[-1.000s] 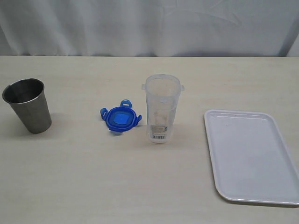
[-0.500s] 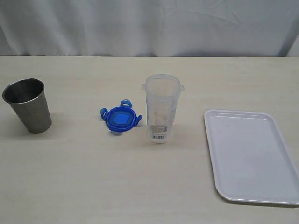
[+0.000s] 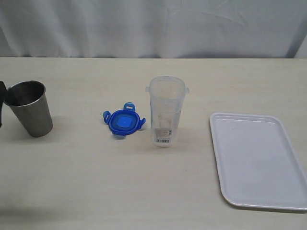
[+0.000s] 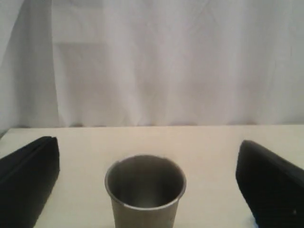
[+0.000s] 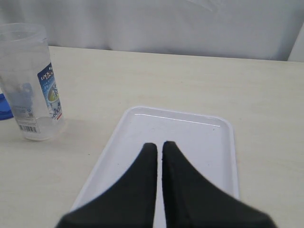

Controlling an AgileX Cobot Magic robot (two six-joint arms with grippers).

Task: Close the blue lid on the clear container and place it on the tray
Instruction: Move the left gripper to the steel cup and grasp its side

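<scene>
The flat white rectangular plastic tray (image 3: 259, 160) runs off the exterior view's right edge; the left end effector (image 3: 1, 103) is only a dark sliver at its left edge. The right wrist view crops most of the round bright-blue plastic lid (image 5: 4, 108).

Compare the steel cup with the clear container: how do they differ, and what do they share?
The steel cup is opaque grey metal; the clear container is see-through plastic. The cup is shorter and tapers downward; the container is taller and narrower. The container carries labels; the cup is plain. Both stand upright, open-topped, on the table.
</scene>
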